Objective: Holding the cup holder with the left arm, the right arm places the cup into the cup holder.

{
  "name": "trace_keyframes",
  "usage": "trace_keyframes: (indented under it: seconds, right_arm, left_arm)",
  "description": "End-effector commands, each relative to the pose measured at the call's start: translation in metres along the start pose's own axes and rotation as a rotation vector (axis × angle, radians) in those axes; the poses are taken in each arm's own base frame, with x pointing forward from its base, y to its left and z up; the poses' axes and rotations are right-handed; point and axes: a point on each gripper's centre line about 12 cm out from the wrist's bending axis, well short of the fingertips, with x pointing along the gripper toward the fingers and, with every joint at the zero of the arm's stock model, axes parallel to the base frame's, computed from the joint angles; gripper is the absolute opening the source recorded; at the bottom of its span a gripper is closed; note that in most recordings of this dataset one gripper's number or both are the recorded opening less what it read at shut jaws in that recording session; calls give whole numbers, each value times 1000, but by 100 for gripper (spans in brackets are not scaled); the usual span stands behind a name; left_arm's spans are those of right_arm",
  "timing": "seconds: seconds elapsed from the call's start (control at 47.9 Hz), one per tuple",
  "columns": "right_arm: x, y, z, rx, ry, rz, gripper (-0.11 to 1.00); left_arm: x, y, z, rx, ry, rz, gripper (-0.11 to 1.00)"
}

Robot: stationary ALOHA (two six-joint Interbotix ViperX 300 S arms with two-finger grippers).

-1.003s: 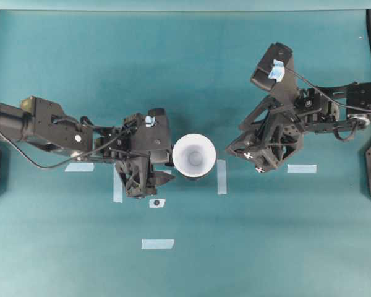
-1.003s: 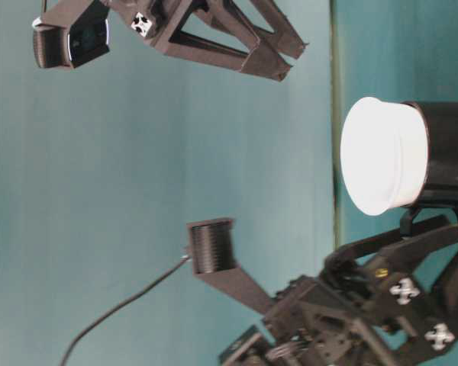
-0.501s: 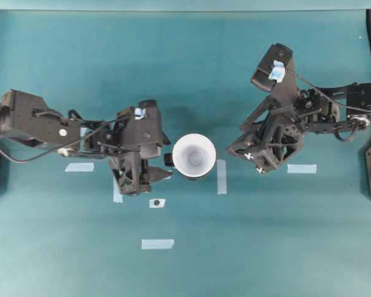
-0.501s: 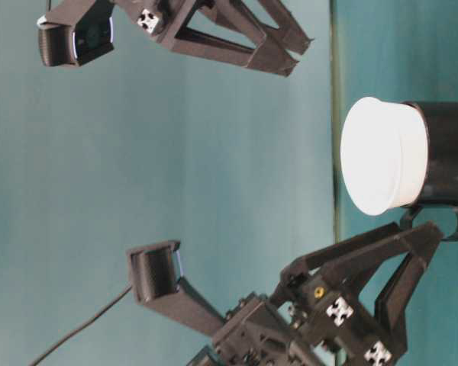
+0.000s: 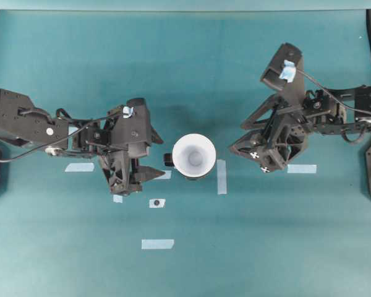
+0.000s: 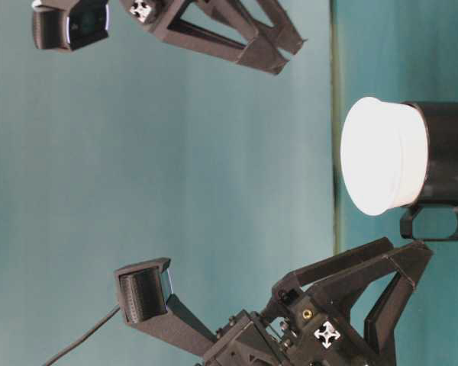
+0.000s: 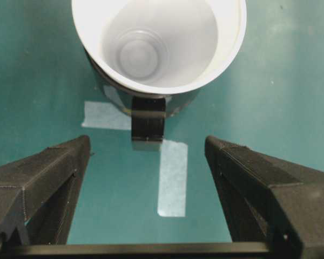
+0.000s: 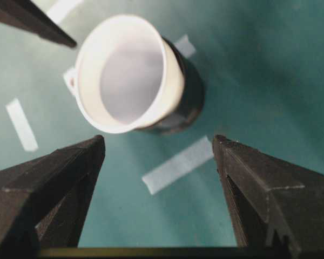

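While it sits seated in the holder (image 5: 172, 160) at mid-table, the cup (image 5: 193, 156) stands upright, mouth open to the ceiling, its long axis vertical. Only the white flared rim clears the black ring. The holder's tab (image 7: 148, 120) sticks out sideways toward the left gripper (image 5: 143, 176), lying over a strip of tape (image 7: 172, 177). That gripper hovers just beside the tab, jaws spread wide, holding nothing. On the other side, well apart from the cup, the right gripper (image 5: 250, 150) hangs higher, jaws equally wide and empty. More tape marks dot the teal table (image 5: 185, 260).
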Motion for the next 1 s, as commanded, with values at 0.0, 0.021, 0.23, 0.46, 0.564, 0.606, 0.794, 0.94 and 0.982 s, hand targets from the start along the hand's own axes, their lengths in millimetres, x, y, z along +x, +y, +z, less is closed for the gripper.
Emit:
trace_keyframes:
  seconds: [0.0,0.021,0.23,0.46,0.564,0.606,0.794,0.94,0.982]
  right_arm:
    - [-14,9,10,4,-67,45,85]
    - [-14,9,9,3,-66,46,85]
    - [-13,11,5,-4,-58,50,85]
    - [-12,9,2,-5,-51,47,85]
    - [-12,9,1,-5,-48,45,85]
    - [-12,8,1,-5,-47,44,85]
    - [-11,7,-1,-3,-42,41,85]
    - [-10,8,0,-3,-42,41,85]
    - [-9,7,-1,-3,-38,39,85]
  left_arm:
    - [-8,-1,12,3,-41,-3,90]
    - [-8,-1,12,3,-41,-3,90]
    - [-11,-1,10,3,-28,-2,90]
    - [-13,-1,9,1,6,0,90]
    - [-13,-1,9,3,6,0,90]
    - [-12,-1,8,1,9,0,90]
    - [-12,-1,9,1,8,0,90]
    - [-12,-1,9,1,5,0,90]
    - [-12,-1,9,-1,3,0,90]
